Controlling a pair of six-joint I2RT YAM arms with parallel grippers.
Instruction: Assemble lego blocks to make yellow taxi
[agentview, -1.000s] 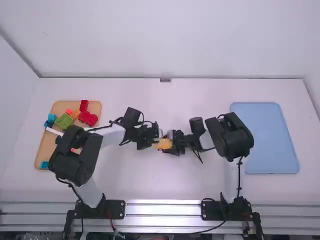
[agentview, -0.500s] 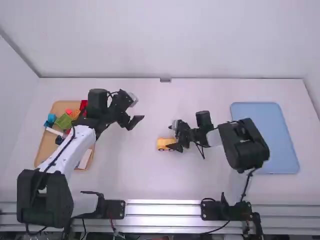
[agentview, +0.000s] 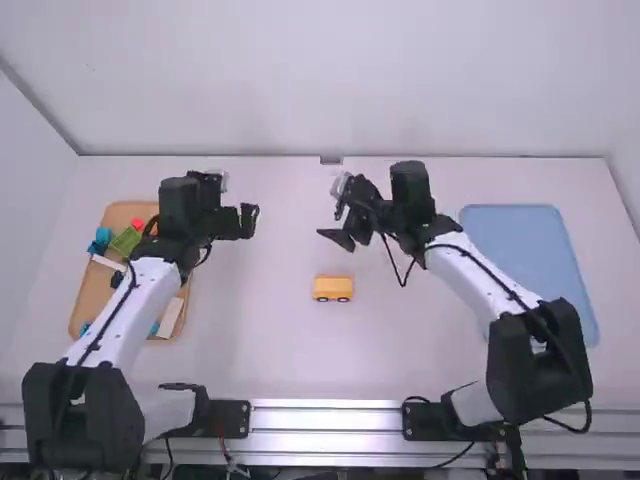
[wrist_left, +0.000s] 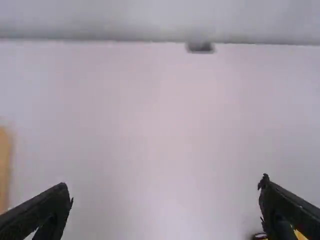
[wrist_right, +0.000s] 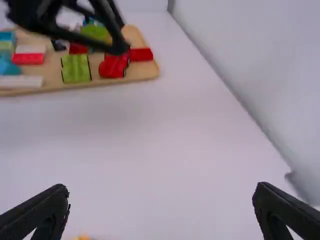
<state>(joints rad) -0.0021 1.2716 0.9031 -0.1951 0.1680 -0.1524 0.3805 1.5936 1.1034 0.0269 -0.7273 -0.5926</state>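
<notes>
In the high view, your left arm (agentview: 128, 305) hides part of the wooden tray (agentview: 93, 292), your right arm (agentview: 480, 272) part of the blue tray (agentview: 530, 250). The left wrist view's edge cuts off your yellow taxi (wrist_left: 301, 236).

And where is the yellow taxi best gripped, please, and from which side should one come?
Probably from straight above, pinching the yellow taxi at mid-length across its long sides, above the wheels. It stands upright on the table, and its body looks longer than wide.
</notes>
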